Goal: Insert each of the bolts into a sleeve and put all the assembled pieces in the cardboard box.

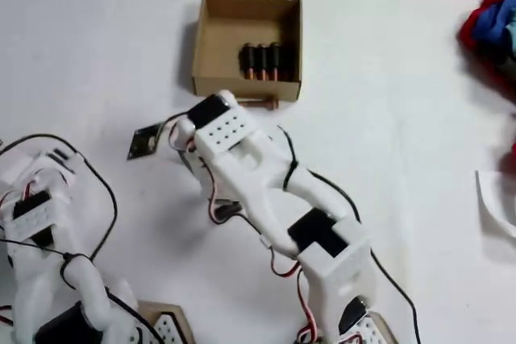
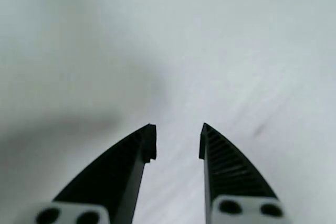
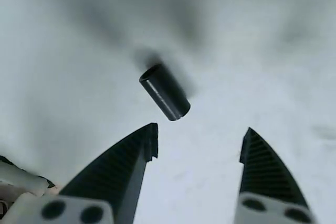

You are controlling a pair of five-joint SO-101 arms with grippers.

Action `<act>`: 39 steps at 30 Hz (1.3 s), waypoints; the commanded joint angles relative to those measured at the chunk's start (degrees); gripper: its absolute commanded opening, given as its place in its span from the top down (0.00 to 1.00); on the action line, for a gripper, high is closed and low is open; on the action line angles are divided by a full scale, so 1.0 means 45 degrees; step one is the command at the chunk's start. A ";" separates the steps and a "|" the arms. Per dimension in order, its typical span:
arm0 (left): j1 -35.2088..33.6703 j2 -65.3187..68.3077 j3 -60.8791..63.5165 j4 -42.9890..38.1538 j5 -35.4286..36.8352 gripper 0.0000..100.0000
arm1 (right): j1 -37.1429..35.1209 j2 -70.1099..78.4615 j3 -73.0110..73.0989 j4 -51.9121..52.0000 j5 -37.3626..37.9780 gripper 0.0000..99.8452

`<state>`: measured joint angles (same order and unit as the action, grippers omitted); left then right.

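Note:
A black sleeve lies on its side on the white table, just beyond the tips of my right gripper, which is open and holds nothing. The right arm stretches to a spot in front of the cardboard box. Three assembled pieces lie side by side in the box. A copper-coloured bolt rests on the table against the box's near wall. My left gripper hangs over bare table with a narrow gap between its fingers, holding nothing. The left arm is folded at the near left.
Black, red and white cables trail over the table by both arms. A heap of red and blue cloth lies at the far right edge. A white curved object sits at the right edge.

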<state>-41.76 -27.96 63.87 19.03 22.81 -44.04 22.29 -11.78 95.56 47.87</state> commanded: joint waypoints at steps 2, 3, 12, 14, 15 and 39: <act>-0.0137 -0.0371 -0.0615 -0.0195 0.0098 0.85 | -0.0244 -0.0088 0.0430 0.0127 0.0938 0.78; -0.0137 -0.0371 -0.0615 -0.0195 0.0098 0.85 | -0.0361 -0.0088 0.0664 0.0127 0.1231 0.78; -0.0156 -0.0430 -0.0615 -0.0156 0.0117 0.85 | -0.1495 -0.0068 0.1875 -0.0850 0.1504 0.78; -0.0156 -0.0430 -0.0615 -0.0137 0.0137 0.85 | -0.1436 0.0166 0.1954 -0.1182 0.1504 0.78; -0.0156 -0.0430 -0.0615 -0.0137 0.0137 0.85 | -0.1416 0.0342 0.1954 -0.1280 0.1524 0.78; -0.0156 -0.0430 -0.0615 -0.0137 0.0117 0.85 | 0.1553 0.3526 -0.1817 -0.1866 -0.1739 0.98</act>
<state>-41.76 -27.96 63.87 19.03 23.08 -41.41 38.20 -16.79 87.47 43.30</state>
